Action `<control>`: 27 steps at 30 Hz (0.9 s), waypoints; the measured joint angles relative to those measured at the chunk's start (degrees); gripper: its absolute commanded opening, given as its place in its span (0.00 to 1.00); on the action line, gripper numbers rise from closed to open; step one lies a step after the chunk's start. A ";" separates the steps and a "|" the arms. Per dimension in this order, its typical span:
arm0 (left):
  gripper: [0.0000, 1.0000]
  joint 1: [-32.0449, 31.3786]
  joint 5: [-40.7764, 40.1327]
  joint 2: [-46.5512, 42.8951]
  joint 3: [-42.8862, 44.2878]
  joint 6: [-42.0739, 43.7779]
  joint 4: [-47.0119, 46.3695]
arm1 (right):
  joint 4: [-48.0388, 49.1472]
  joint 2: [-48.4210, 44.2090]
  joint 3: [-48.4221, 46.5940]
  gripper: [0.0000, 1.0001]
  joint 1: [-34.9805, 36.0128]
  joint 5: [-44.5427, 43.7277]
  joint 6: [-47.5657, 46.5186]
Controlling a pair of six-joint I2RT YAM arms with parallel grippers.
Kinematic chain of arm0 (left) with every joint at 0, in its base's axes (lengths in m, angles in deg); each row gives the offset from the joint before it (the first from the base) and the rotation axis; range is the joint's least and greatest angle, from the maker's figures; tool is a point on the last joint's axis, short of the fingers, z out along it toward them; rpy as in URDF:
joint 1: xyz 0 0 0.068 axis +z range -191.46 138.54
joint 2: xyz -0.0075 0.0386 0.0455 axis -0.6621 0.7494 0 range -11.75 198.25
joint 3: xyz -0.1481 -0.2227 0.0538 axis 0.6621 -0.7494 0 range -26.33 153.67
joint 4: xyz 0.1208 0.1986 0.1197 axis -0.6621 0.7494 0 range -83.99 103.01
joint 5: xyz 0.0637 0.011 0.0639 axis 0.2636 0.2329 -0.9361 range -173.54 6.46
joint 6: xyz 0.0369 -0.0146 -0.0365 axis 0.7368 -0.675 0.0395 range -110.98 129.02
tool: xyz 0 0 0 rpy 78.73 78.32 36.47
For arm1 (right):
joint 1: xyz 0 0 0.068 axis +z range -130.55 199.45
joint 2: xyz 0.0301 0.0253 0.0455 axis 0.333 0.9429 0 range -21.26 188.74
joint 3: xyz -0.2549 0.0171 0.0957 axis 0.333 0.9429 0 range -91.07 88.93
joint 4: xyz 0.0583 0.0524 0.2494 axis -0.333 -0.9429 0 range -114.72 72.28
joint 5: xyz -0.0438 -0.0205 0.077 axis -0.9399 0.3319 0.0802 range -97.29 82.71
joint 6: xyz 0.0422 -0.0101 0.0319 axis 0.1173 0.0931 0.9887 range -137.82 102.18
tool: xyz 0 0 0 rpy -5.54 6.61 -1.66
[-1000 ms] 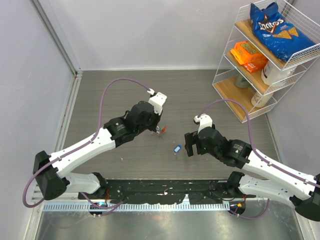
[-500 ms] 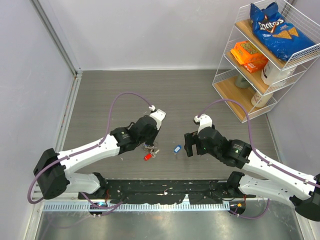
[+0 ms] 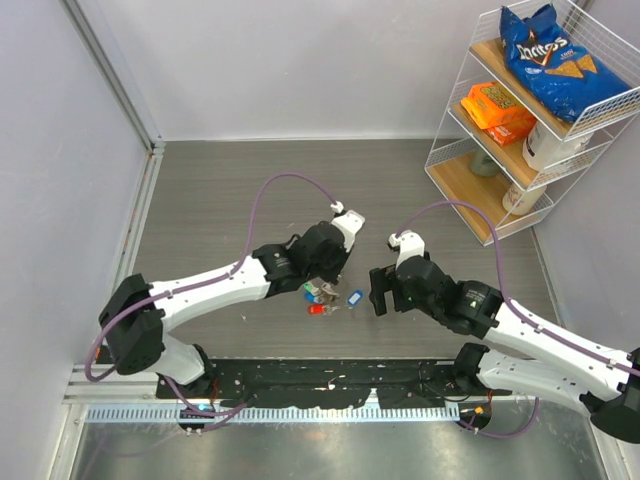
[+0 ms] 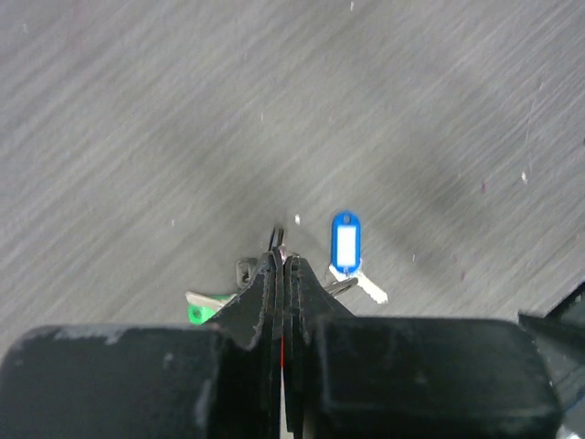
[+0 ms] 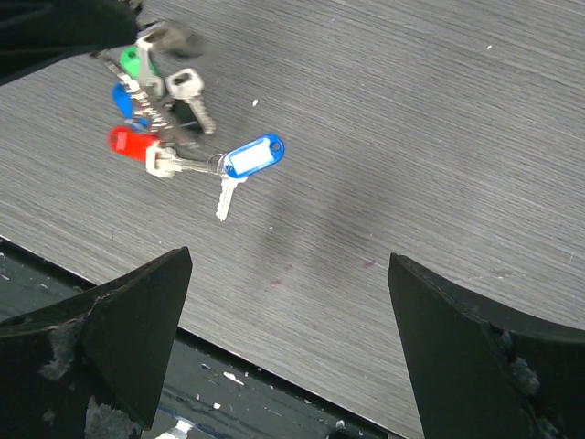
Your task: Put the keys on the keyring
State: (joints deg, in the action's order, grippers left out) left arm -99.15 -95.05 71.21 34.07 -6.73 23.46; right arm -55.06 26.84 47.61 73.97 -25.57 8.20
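Note:
My left gripper point(image 3: 326, 280) is shut, and a thin wire loop, the keyring point(image 4: 275, 240), sticks out of its tips. A bunch of keys point(image 3: 318, 298) with green point(image 5: 135, 62), blue point(image 5: 122, 99) and red point(image 5: 129, 143) heads hangs from it, touching the table. A separate key with a blue tag point(image 3: 354, 298) lies just right of the bunch; it also shows in the left wrist view point(image 4: 345, 242) and the right wrist view point(image 5: 253, 155). My right gripper point(image 3: 379, 291) is open and empty, just right of the blue-tag key point(image 5: 290, 274).
A white wire shelf point(image 3: 470, 150) with a chip bag point(image 3: 550, 55), an orange box and jars stands at the back right. Grey walls close the left and back. A black rail point(image 3: 330, 375) runs along the table's near edge.
My left gripper has come lower and moved right with the key bunch, ending beside the blue-tag key. The right arm and the blue-tag key have not moved.

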 measured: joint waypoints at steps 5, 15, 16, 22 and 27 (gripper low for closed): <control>0.69 0.02 -0.50 5.20 4.59 1.05 -1.97 | -0.15 -1.64 0.57 0.95 0.00 -0.02 0.42; 0.82 0.02 -3.32 5.11 1.16 0.72 -2.34 | -0.90 -2.71 1.05 0.95 0.00 -0.02 0.94; 0.82 0.02 -3.37 4.52 0.44 0.57 -2.29 | -0.87 -2.69 1.05 0.95 0.00 -0.02 0.94; 0.78 0.02 -3.34 1.53 -4.70 -1.70 -2.47 | -0.02 0.04 1.05 0.99 0.00 -0.02 0.92; 0.71 0.02 -4.26 1.29 -8.28 -2.16 -2.43 | 0.09 4.66 0.55 0.97 0.00 -0.04 0.94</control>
State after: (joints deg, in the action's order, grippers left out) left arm -99.13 -99.31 72.50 25.79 -8.90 21.04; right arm -54.97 31.50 48.16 73.97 -25.62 9.14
